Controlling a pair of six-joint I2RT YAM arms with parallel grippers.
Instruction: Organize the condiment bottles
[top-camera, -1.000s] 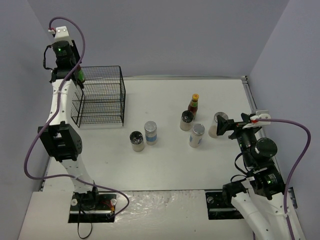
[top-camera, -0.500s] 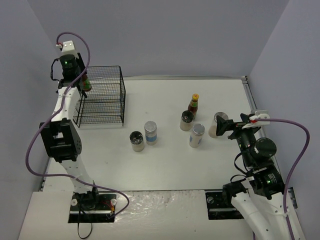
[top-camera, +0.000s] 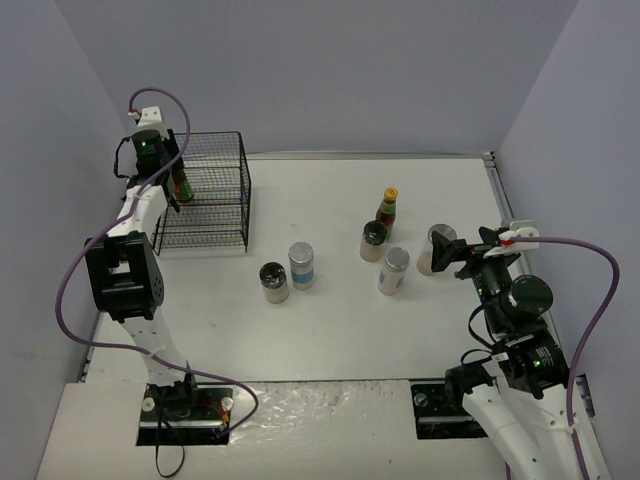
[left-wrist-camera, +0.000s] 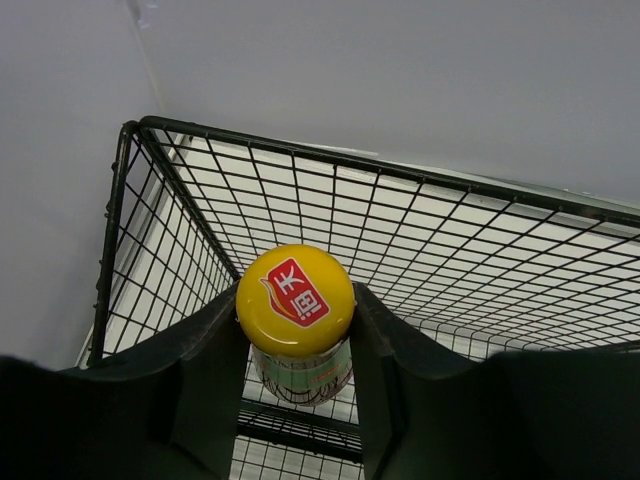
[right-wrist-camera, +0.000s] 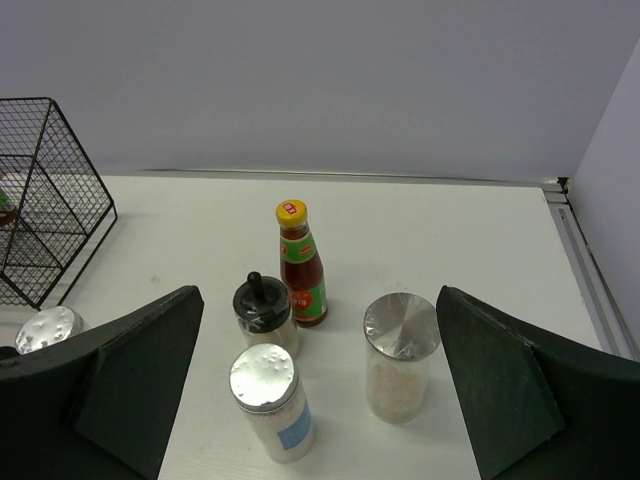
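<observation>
Condiment bottles were mid-sorting, with one in the air and six standing on the tabletop (top-camera: 330, 330). The left tool (left-wrist-camera: 297, 320) was clenched on a slim sauce bottle (top-camera: 182, 186), its fingers pressed against the neck just under the yellow cap. It held the bottle upright inside the wire rack (top-camera: 215, 200) at about 10 o'clock on the tabletop, close to the rack's 9 o'clock wall. The bottle's base had passed below the rack's top rim.

The second sauce bottle (top-camera: 387, 210) stood at about 1 o'clock. A black-lidded jar (top-camera: 373, 240) was just beside it, and a blue-labelled jar (top-camera: 394, 271) was near that. A tall jar (top-camera: 301, 266) and a dark-lidded jar (top-camera: 273, 282) stood side by side near the middle.

The right tool (top-camera: 455, 252) was released, its fingers spread wide at 3 o'clock. A silver-lidded jar (right-wrist-camera: 400, 355) stood between them and nearer one finger, and neither finger appeared to touch it.

The step in hand looked like placing the first bottle into the rack. The next move probably called for a release that kept the bottle vertical and clear of the wires. The fingers should part only once the base sat flat on a shelf, because a slim bottle tips easily on mesh. The right arm seemed ready to close on its jar.
</observation>
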